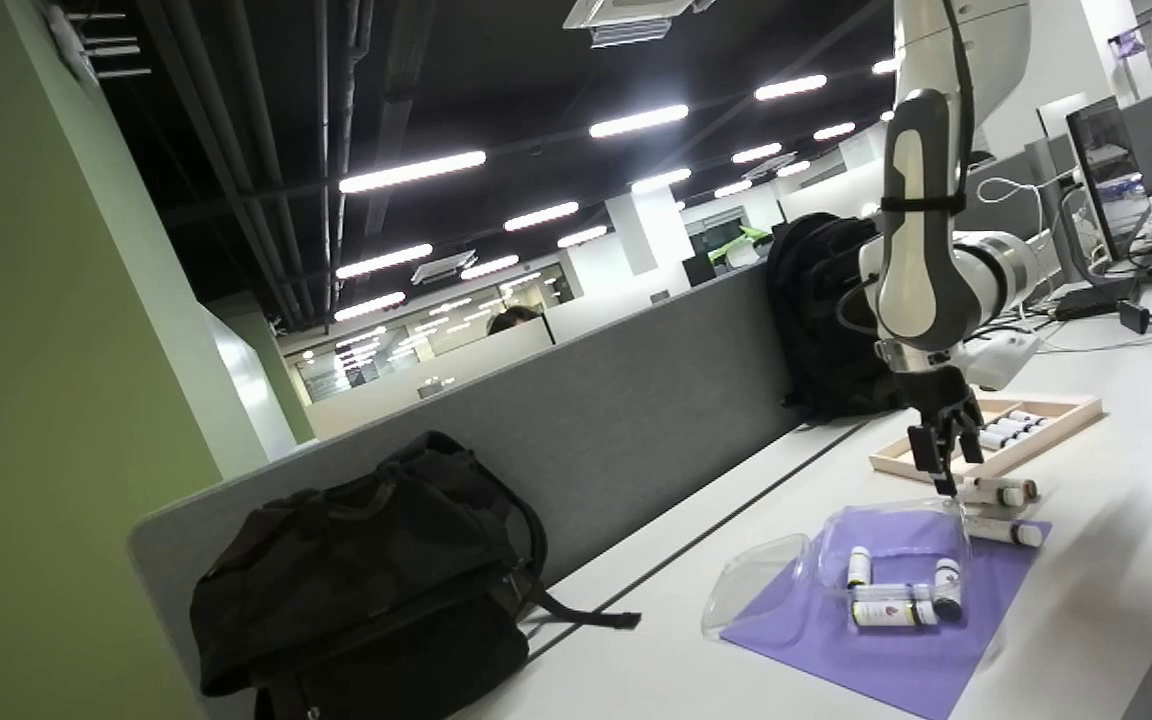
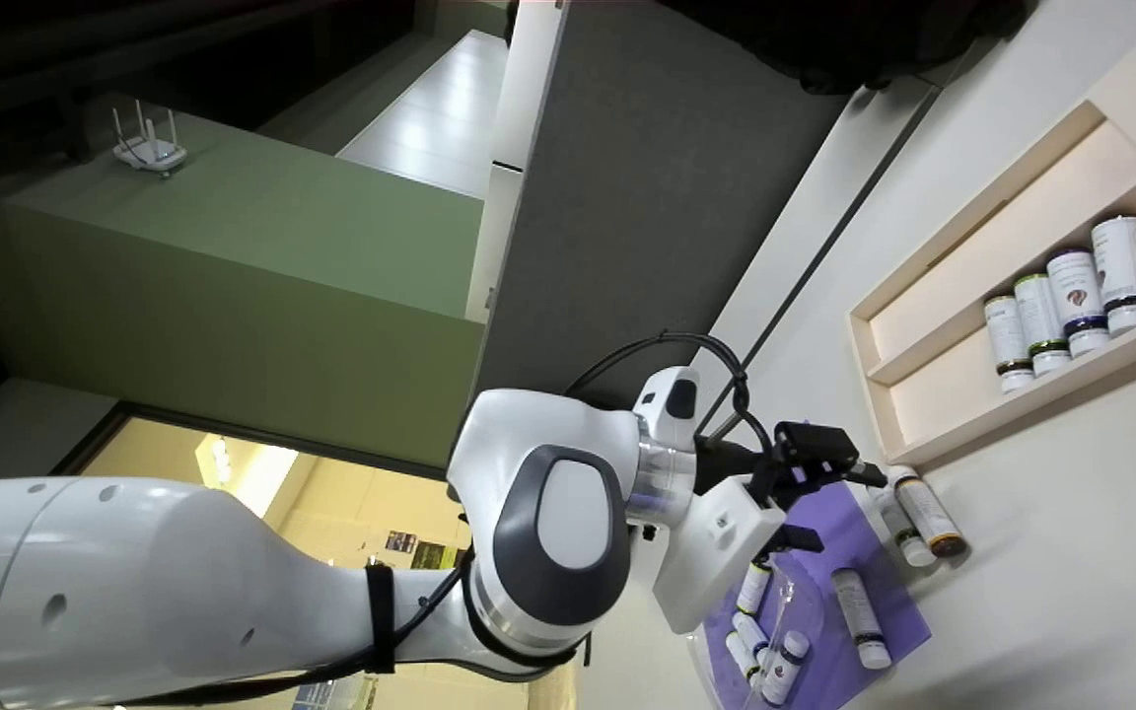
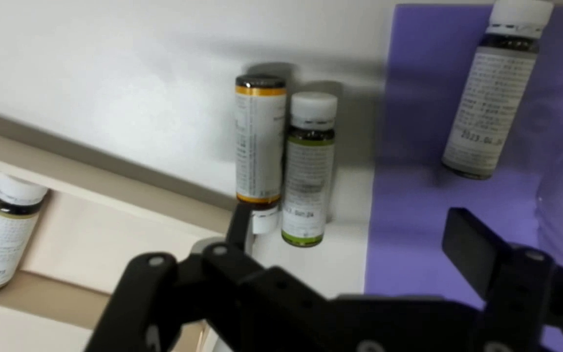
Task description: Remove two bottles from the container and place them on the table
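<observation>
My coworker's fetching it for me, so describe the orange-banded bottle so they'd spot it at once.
On the white desk, find the wooden tray beside the purple mat. Between them lies the orange-banded bottle, right alongside a green-banded bottle. It is the one nearer the tray, its white cap pointing the opposite way from its neighbour's.

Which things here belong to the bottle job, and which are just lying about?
For the job: bottles; white table; hand; clear plastic box or wooden tray as container, unclear which.
Lying about: purple mat; black bags; monitor.
</observation>
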